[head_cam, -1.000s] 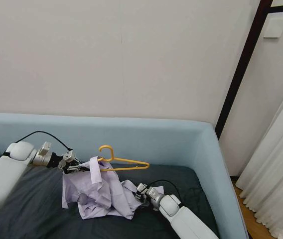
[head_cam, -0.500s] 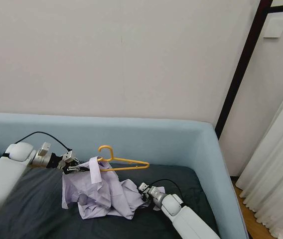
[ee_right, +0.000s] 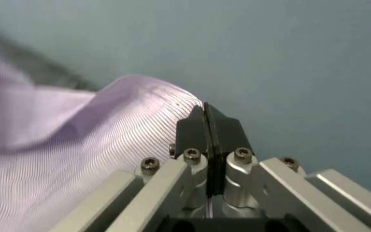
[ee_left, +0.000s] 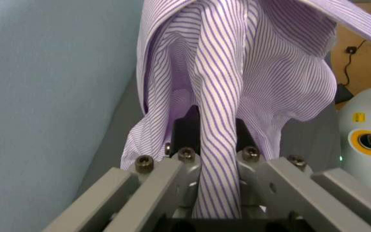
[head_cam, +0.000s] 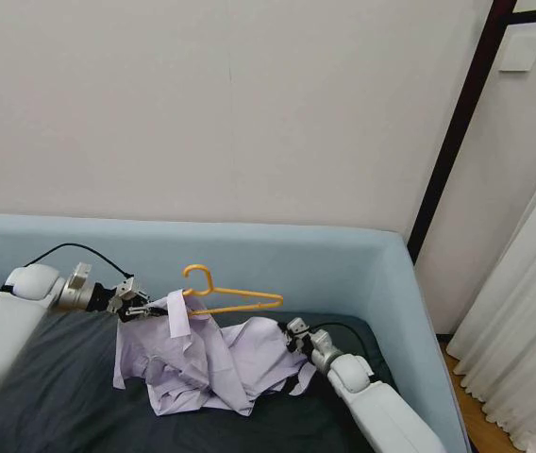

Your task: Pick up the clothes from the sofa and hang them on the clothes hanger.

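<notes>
A pale blue sofa (head_cam: 343,260) spans the lower part of the head view against a plain light wall, and its dark seat cushion (head_cam: 41,396) lies inside the raised back and right arm. On that cushion, about mid-seat, sits the purple striped shirt (head_cam: 221,363). Most of it is crumpled in a heap on the dark fabric, while its upper edge is drawn up off the seat at two ends. Above the heap an orange hanger (head_cam: 235,300) stands with its hook up. Its left end is lost in the cloth and its right end juts free in front of the sofa back; what carries it cannot be told. The left gripper (head_cam: 139,307) reaches in from the left at the shirt's raised left end, just beside the hanger's hook. In the left wrist view it (ee_left: 214,125) is clamped on a band of striped cloth (ee_left: 237,72) running between its pads. The right gripper (head_cam: 293,332) is at the shirt's right end near the sofa's back corner. In the right wrist view its (ee_right: 205,121) dark pads are pressed together, pinching the edge of the cloth (ee_right: 76,159).
</notes>
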Tool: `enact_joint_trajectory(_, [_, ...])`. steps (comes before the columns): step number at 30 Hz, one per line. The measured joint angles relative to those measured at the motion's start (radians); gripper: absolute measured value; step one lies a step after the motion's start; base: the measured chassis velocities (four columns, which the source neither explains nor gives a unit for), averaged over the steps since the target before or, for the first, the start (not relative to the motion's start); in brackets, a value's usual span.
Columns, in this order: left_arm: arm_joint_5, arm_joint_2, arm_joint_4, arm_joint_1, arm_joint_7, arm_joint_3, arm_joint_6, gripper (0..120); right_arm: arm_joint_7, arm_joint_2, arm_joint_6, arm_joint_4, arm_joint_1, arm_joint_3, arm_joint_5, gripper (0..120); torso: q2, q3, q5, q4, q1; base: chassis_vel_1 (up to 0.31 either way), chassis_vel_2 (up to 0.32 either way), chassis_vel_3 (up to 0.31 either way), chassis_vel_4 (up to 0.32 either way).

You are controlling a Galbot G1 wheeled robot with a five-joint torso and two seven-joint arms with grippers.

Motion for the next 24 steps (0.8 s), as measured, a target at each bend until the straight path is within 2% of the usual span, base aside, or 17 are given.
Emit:
enact_joint_trajectory(3, [-0.001, -0.003, -0.003, -0.006, -0.003, 0.005, -0.004, 1, 0.063, -0.048, -0.018, 0.112, -0.017, 0.033, 0.156, 0, 0.000, 0.000, -0.0002, 0.0002, 0.000, 0.000, 0.000, 0.000, 0.000])
enact_joint_trajectory(9, [0.026, -0.012, -0.017, -0.013, -0.009, 0.013, -0.014, 1, 0.045, -0.122, 0.023, 0.269, -0.055, 0.068, 0.276, 0, 0.000, 0.000, -0.0001, -0.0003, 0.000, 0.000, 0.000, 0.000, 0.000])
enact_joint_trajectory(15, [0.069, -0.025, -0.010, -0.021, -0.023, 0.013, -0.025, 1, 0.014, -0.177, 0.075, 0.382, -0.077, 0.082, 0.305, 0, 0.000, 0.000, -0.0001, -0.0001, 0.000, 0.000, 0.000, 0.000, 0.000])
enact_joint_trajectory(24, [0.081, -0.013, -0.009, -0.029, -0.024, 0.013, -0.038, 1, 0.010, -0.206, 0.111, 0.453, -0.061, 0.104, 0.372, 0, 0.000, 0.000, -0.0003, 0.0001, 0.000, 0.000, 0.000, 0.000, 0.000])
